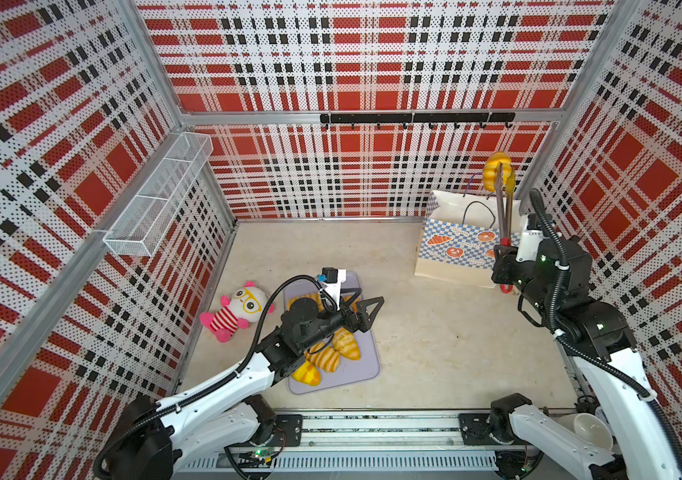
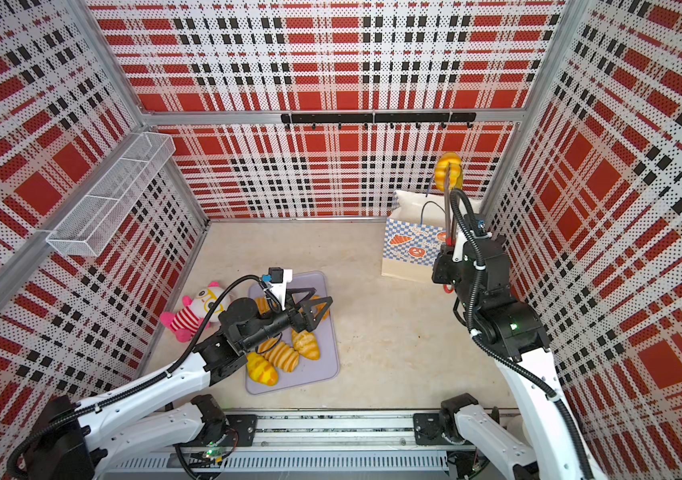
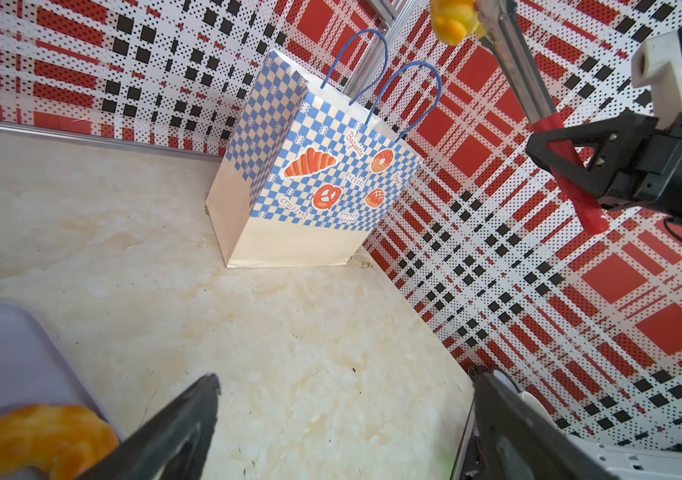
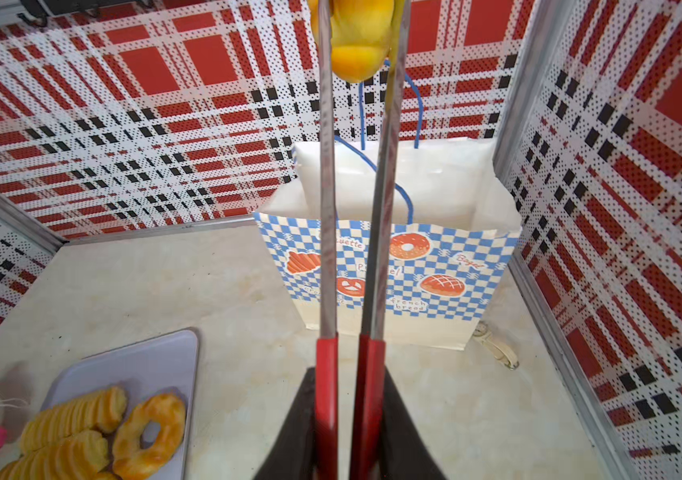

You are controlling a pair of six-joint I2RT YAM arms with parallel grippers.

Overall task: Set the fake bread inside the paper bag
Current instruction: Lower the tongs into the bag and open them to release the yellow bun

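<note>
My right gripper (image 1: pixel 505 266) is clamped shut on the red handles of the tongs (image 4: pixel 327 208). The tongs pinch one piece of fake bread (image 1: pixel 496 171) between their far tips. That piece hangs high above the paper bag (image 1: pixel 449 249), toward its back rim and clear of the paper. It sits at the far end of the tongs from my gripper, which is in front of the bag's checkered face. I can't tell from here whether the piece is squarely over the open mouth.

To do this well, I'd judge the tips need centring over the mouth first. Then they go straight down between the cord handles (image 4: pixel 409 208) without hooking either one. I should hold the squeeze until the piece is below the rim, then ease off so the tongs spring apart. The bag looks light, so a nudge on its wall could tip it.

My left gripper (image 1: pixel 364 305) is spread wide and empty, well apart from the bag. It hovers over the tray (image 1: pixel 366 365) where the other breads (image 1: pixel 324 358) lie.
</note>
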